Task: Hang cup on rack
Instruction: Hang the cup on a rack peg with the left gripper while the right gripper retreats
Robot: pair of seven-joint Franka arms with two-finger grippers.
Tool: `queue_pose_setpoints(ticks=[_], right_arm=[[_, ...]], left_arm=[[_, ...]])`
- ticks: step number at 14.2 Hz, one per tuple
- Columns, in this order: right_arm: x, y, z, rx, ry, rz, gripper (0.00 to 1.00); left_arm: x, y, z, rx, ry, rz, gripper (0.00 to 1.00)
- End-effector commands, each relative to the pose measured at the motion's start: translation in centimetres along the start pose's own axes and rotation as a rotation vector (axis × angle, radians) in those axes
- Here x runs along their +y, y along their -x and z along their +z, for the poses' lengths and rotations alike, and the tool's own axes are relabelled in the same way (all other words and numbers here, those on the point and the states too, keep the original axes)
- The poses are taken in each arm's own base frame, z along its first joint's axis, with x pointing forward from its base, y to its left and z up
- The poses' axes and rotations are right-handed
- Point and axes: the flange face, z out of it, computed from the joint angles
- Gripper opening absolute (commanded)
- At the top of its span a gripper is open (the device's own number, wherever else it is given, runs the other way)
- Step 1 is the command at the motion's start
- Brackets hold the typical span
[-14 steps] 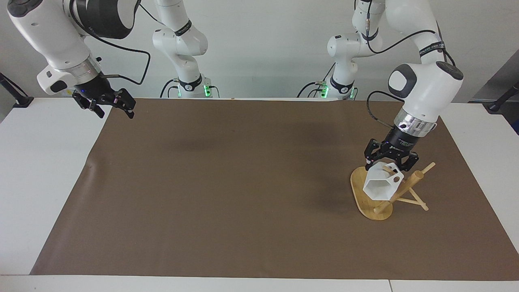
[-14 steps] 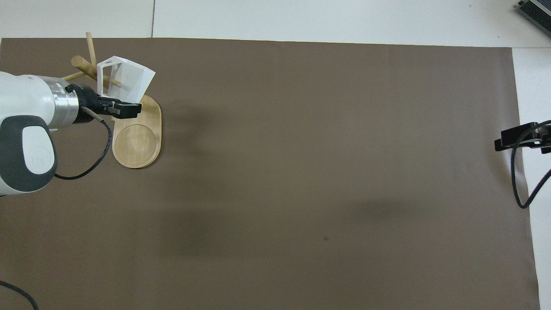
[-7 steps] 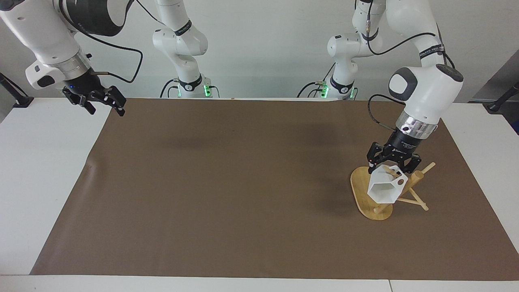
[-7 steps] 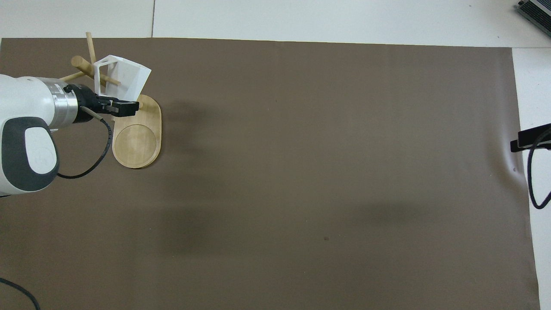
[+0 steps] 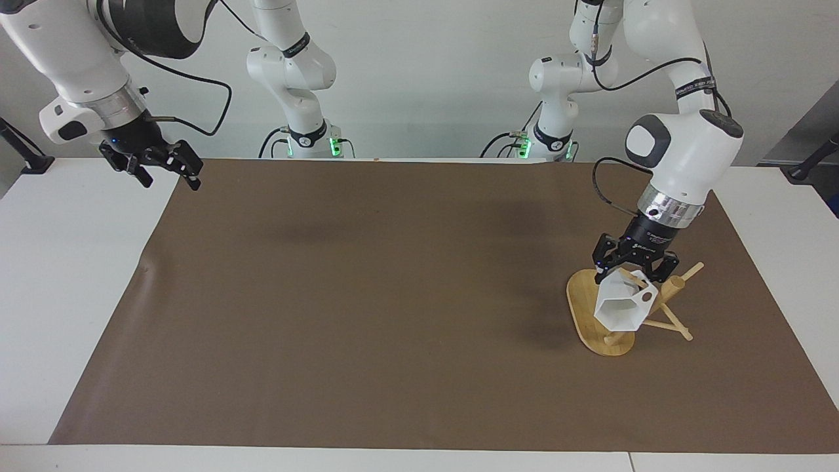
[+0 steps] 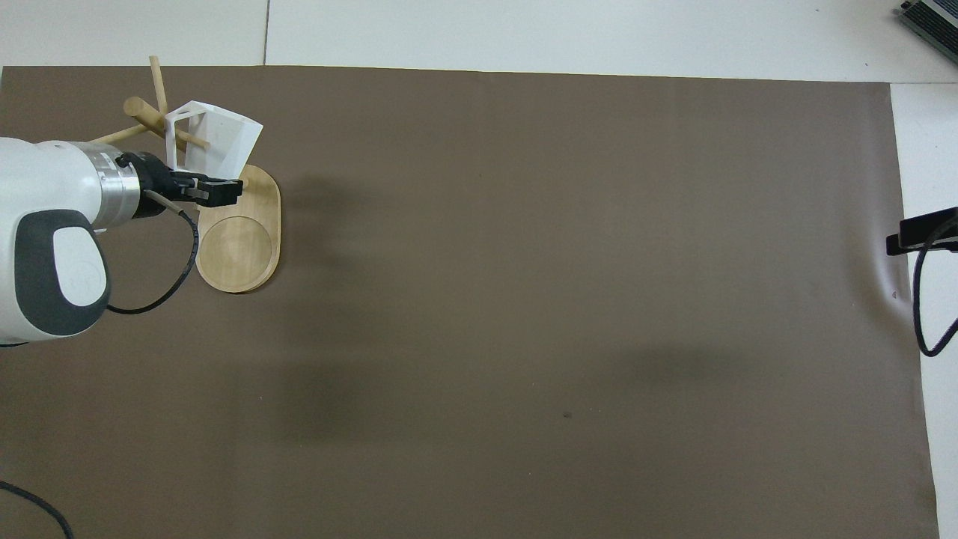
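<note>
At the robots' end of the table (image 5: 65,295), toward the right arm's side, the right gripper (image 5: 168,178) waits in the air over the white surface just beside the corner of the brown mat (image 5: 393,295). Its fingers are spread apart and hold nothing. Only a dark tip of it shows at the edge of the overhead view. The middle of the mat is bare brown. Toward the left arm's end stands the rack (image 5: 582,303), its oval bamboo base (image 6: 239,247) flat on the mat with its long axis running away from the robots. The left arm reaches in from that end, and the left gripper (image 5: 633,270) hangs over the farther part of the base, fingers held wide apart, gripping across the body of the cup (image 5: 619,308). The cup (image 6: 224,138) is white and faceted. It is off the mat and tipped over, so its hexagonal mouth points away from the robots and somewhat down, above the farther part of the base. Its blocky handle (image 5: 645,293) faces the post (image 5: 675,284), which shows slanted toward the left arm's end in both views. From overhead, a thin peg (image 6: 196,140) crosses inside the handle's opening. We cannot tell whether the cup's weight rests on that peg. Farthest out, two more pegs (image 6: 157,78) stick out past the cup.
</note>
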Motion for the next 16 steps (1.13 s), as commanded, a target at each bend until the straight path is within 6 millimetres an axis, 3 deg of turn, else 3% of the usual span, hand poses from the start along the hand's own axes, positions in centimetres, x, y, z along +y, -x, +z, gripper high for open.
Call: queue_pose_setpoints(ticks=[1, 4, 7, 10, 16], right_arm=[[-0.39, -0.03, 0.01, 0.031, 0.017, 0.015, 1.0], [-0.45, -0.4, -0.13, 0.06, 0.019, 0.016, 1.0], [-0.55, -0.42, 0.14, 0.057, 0.017, 0.015, 1.0], [-0.48, -0.41, 0.14, 0.057, 0.016, 0.013, 1.0], [-0.48, -0.41, 0.14, 0.057, 0.016, 0.016, 1.0]], left_arm=[[-0.35, 0.02, -0.21, -0.012, 0.042, -0.158, 0.15], [0.08, -0.11, -0.24, -0.007, 0.045, -0.156, 0.54], [0.07, -0.17, -0.19, -0.001, 0.043, -0.155, 0.67], [0.06, -0.19, -0.17, 0.001, 0.043, -0.149, 1.0], [-0.88, -0.12, -0.24, 0.047, 0.028, -0.108, 1.0]])
